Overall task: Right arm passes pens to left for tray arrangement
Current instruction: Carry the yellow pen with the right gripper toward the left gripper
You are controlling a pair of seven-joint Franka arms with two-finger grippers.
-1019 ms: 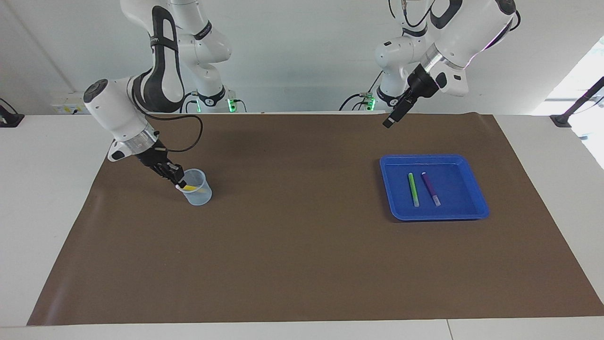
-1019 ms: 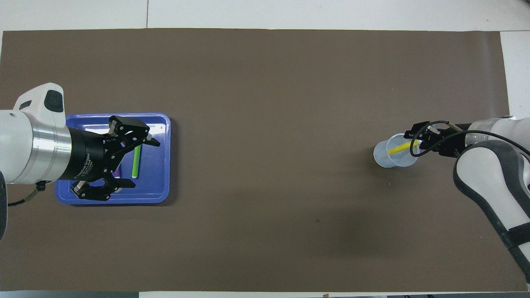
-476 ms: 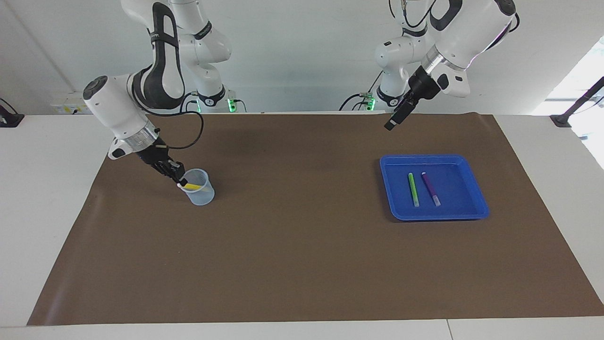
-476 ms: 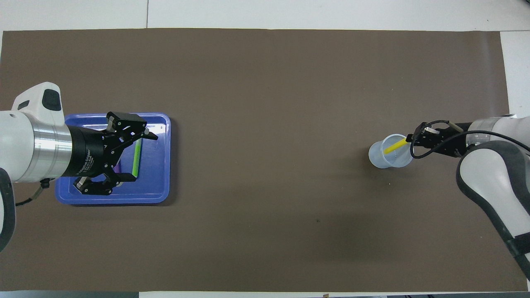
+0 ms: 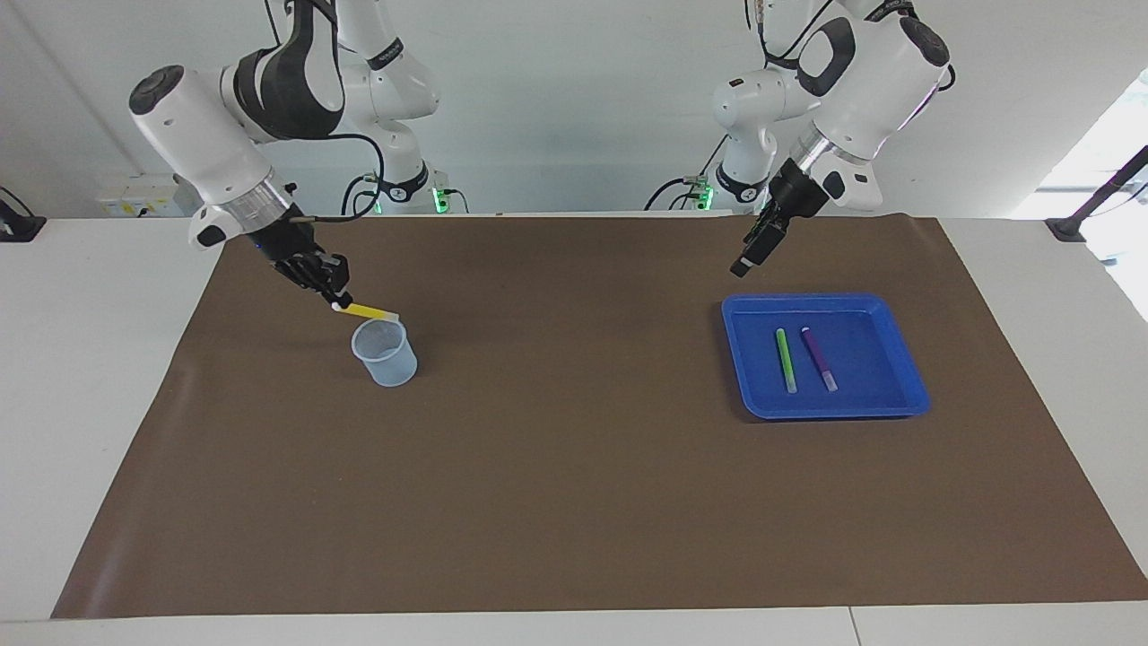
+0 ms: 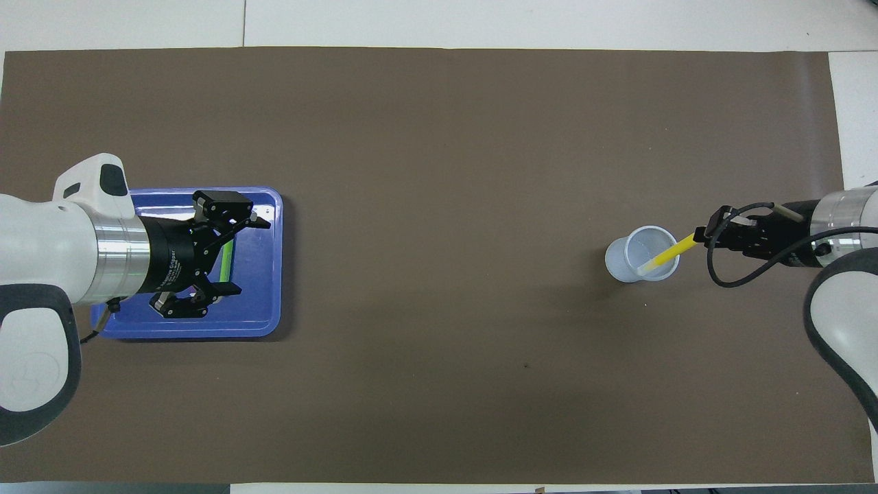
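Observation:
My right gripper (image 5: 337, 303) is shut on one end of the yellow pen (image 5: 368, 311) and holds it slanted just above the translucent cup (image 5: 386, 352). The overhead view shows the right gripper (image 6: 703, 237), the pen (image 6: 665, 255) and the cup (image 6: 641, 254). The green pen (image 5: 787, 359) and purple pen (image 5: 818, 359) lie side by side in the blue tray (image 5: 807, 300). My left gripper (image 5: 743, 265) is open, empty and raised over the tray. Overhead, it (image 6: 248, 257) covers the purple pen and part of the green pen (image 6: 225, 257) in the tray (image 6: 273, 274).
A brown mat (image 5: 574, 467) covers the table, and white tabletop shows around it. The cup stands toward the right arm's end and the tray toward the left arm's end, with open mat between them.
My right gripper has lifted the yellow pen up out of the cup. The cup has slid slightly toward the middle of the mat. My left gripper has shifted a little, still open.

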